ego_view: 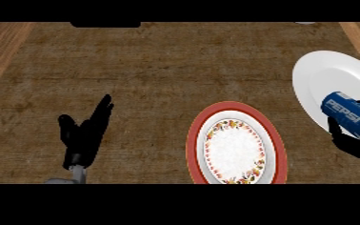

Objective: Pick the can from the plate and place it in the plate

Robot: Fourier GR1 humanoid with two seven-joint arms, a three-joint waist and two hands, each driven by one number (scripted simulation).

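Right hand [345, 142] curled around the blue can [342, 112], over the white plate [320, 83]

the tabletop [162, 66] is brown with a worn, mottled grain, edged by lighter wood strips at the far left and right. a red-rimmed plate [236, 145] with a floral band lies on it near the lower edge, right of centre. a plain white plate [320, 78] lies at the right edge, partly cut off.
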